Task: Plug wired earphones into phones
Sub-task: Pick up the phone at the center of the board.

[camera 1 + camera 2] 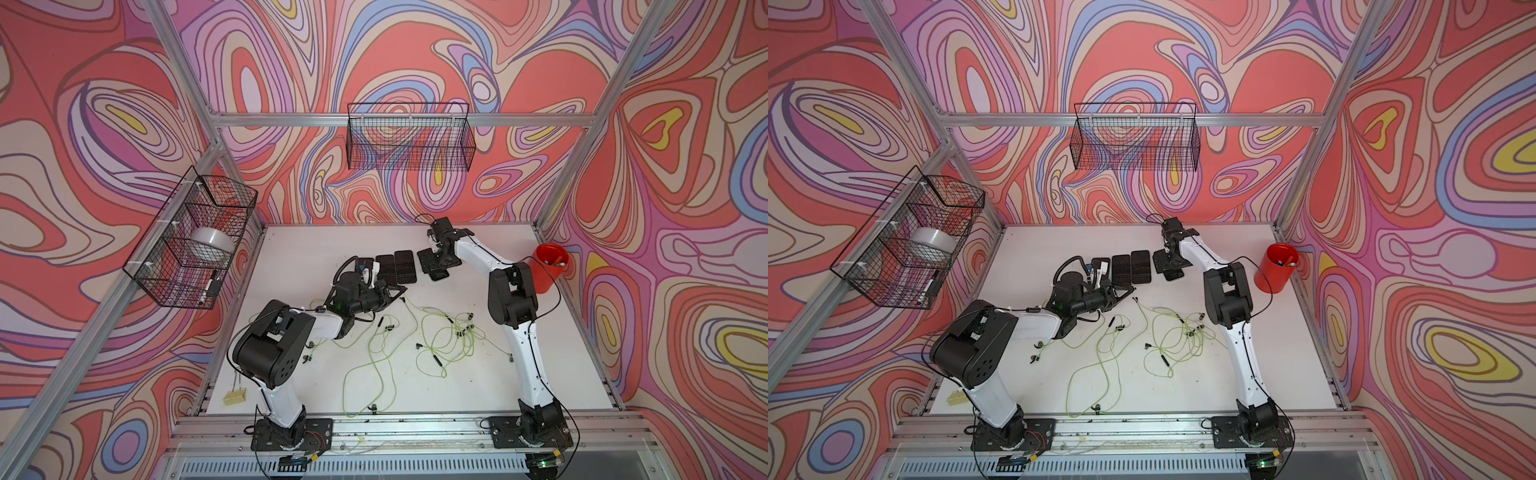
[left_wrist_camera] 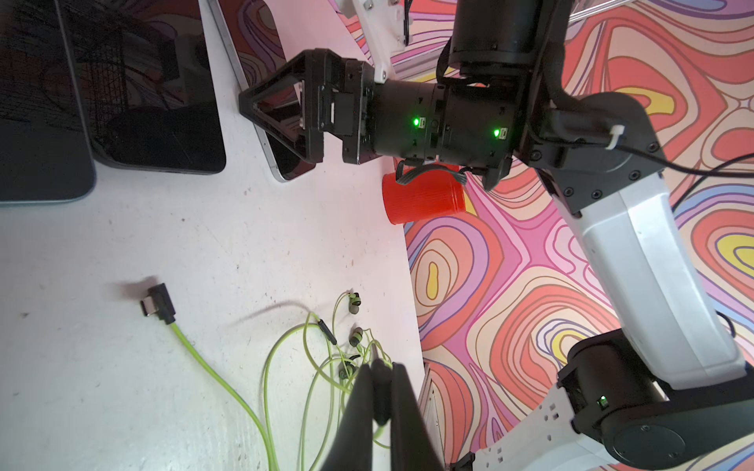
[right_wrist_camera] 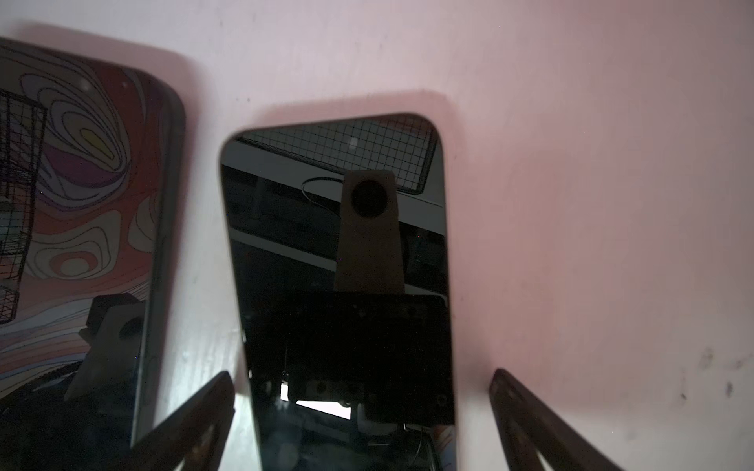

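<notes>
My right hand point(image 3: 363, 377) stands spread, a finger each side of the phone point(image 3: 338, 244) nearest the red cup point(image 1: 548, 268); it looks rigid and probably slick, so I'd clamp its long edges. My left hand point(image 2: 381, 365) is pressed together. The plug point(image 2: 159, 306) of the limp earphones point(image 2: 356, 337) lies on the bench point(image 2: 81, 387), farther from the cup; I'd grip its stiff body

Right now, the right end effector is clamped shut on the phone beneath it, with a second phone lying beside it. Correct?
No: the right end effector is open. The right wrist view shows its fingers spread either side of the phone, not gripping it. A second phone does lie beside it.
</notes>
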Motion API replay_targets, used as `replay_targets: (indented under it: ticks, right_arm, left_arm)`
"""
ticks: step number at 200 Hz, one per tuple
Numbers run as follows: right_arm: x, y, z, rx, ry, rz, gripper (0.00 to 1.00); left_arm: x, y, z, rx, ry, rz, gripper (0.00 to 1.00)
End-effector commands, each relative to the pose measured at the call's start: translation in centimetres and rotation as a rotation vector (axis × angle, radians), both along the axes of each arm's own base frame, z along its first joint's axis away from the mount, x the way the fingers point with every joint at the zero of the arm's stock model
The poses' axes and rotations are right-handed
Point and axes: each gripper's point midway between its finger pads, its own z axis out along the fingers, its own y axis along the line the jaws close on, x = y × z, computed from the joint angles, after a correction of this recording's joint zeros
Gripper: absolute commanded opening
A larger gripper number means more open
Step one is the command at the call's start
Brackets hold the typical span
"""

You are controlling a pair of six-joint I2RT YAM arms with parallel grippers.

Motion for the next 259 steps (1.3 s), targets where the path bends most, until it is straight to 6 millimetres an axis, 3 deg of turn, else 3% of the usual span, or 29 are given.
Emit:
replay_targets:
  ticks: [1,35,58,102,117,148,184,230,259]
  right_arm:
    - [-1.9,-0.6,-2.8,-0.094,0.097,-0.004,0.94]
    - [-3.9,-2.4,-3.4,-0.145,0.162,-0.090,0.74]
    - [-5.1,-3.8,-3.1,-0.157,0.178,-0.148,0.68]
    - [-8.4,-8.1,-2.4,-0.134,0.224,-0.353,0.64]
    - [-9.5,-8.8,-2.4,-0.127,0.241,-0.393,0.68]
    - [-10.3,-9.0,-2.9,-0.108,0.293,-0.437,0.91]
    - [-11.5,-9.2,-3.4,-0.100,0.387,-0.479,0.92]
    - [-12.5,-8.9,-4.0,-0.083,0.446,-0.488,0.75]
    - [-10.4,-8.2,-1.3,0.018,0.363,-0.495,0.61]
  left_arm:
    - [0.5,-0.3,1.6,-0.013,-0.051,-0.009,0.00]
    - [0.5,-0.3,1.6,-0.006,-0.049,-0.011,0.00]
    - [0.4,-0.3,1.5,0.014,-0.050,-0.016,0.00]
    - [-0.3,-1.0,1.7,0.048,-0.094,-0.052,0.00]
    - [-0.6,-1.6,1.8,0.055,-0.119,-0.075,0.00]
    - [-0.8,-2.5,2.2,0.038,-0.153,-0.105,0.00]
    - [-1.0,-2.4,2.2,0.051,-0.166,-0.106,0.00]
    - [-1.7,-2.6,2.4,0.054,-0.257,-0.121,0.00]
    - [-2.3,-3.7,4.1,0.023,-0.415,-0.129,0.00]
